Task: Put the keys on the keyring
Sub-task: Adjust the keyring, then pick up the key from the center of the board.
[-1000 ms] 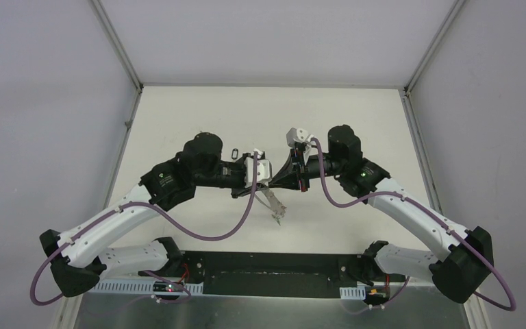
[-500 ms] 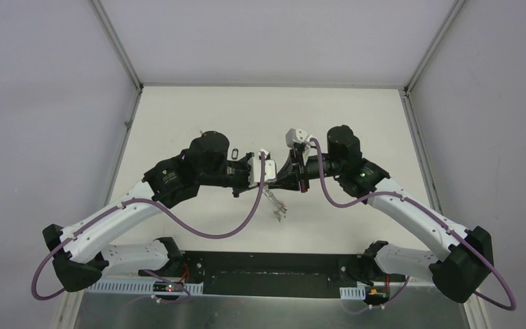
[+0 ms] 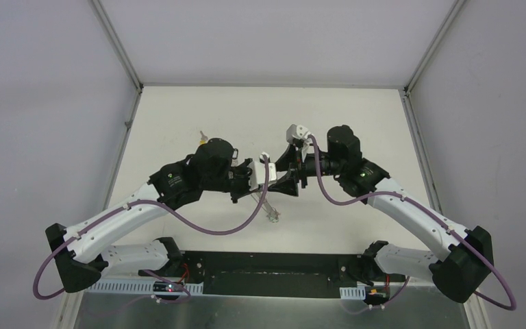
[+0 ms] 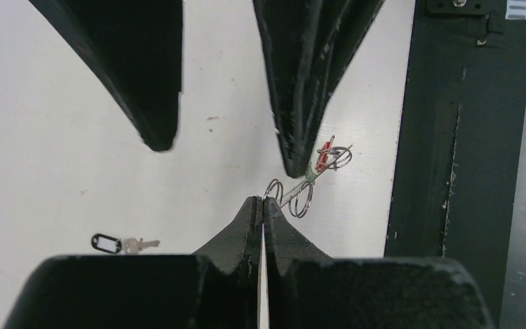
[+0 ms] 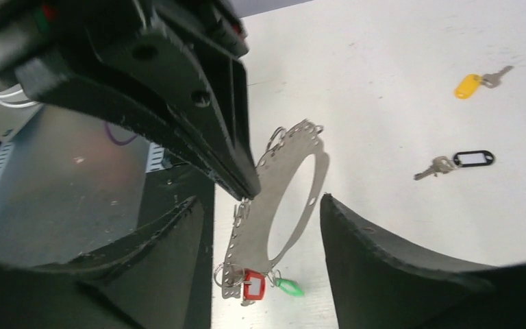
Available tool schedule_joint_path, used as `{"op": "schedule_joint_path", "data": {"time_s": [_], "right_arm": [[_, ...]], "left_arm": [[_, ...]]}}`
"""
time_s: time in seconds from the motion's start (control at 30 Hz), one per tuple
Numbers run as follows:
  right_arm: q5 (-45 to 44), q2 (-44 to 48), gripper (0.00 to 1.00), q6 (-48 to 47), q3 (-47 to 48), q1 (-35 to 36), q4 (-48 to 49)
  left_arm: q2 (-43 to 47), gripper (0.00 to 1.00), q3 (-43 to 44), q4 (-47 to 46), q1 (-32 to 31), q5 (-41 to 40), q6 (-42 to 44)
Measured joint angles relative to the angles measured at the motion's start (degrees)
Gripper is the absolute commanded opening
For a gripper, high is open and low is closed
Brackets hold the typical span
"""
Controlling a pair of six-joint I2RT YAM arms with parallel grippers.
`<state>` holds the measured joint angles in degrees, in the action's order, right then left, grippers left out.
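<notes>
Jaws of left gripper (image 4: 261, 202) are clamped on keyring (image 5: 272, 168); right gripper (image 5: 259, 201) jaws are held apart astride keyring. Two keys (image 5: 445, 163) are seen well apart from keyring.

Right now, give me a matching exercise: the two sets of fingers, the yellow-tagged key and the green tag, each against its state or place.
1. left fingers
2. right fingers
3. yellow-tagged key
4. green tag

A. lying on the table
B. open
C. dangling at the lower end of the keyring
D. shut on the keyring

Pairs: 1-D, 2-B, 3-A, 4-C
</notes>
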<state>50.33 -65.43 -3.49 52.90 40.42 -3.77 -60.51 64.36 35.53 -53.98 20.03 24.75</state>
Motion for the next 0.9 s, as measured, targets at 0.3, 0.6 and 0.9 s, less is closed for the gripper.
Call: {"op": "schedule_joint_path", "data": {"time_s": [0.3, 0.6, 0.9], "right_arm": [[-10.10, -0.70, 0.91, 8.46, 0.11, -2.69, 0.13], [-15.80, -15.96, 1.00, 25.16, 8.68, -8.81, -2.21], [-15.58, -38.23, 0.74, 30.49, 25.99, -8.15, -10.19]], "left_arm": [[5.11, 0.00, -11.45, -5.57, 5.90, -0.48, -4.81], [15.39, 0.00, -16.85, -8.26, 10.21, -4.20, -10.38], [24.28, 0.00, -15.41, -0.28, 10.21, -9.73, -13.97]]}}
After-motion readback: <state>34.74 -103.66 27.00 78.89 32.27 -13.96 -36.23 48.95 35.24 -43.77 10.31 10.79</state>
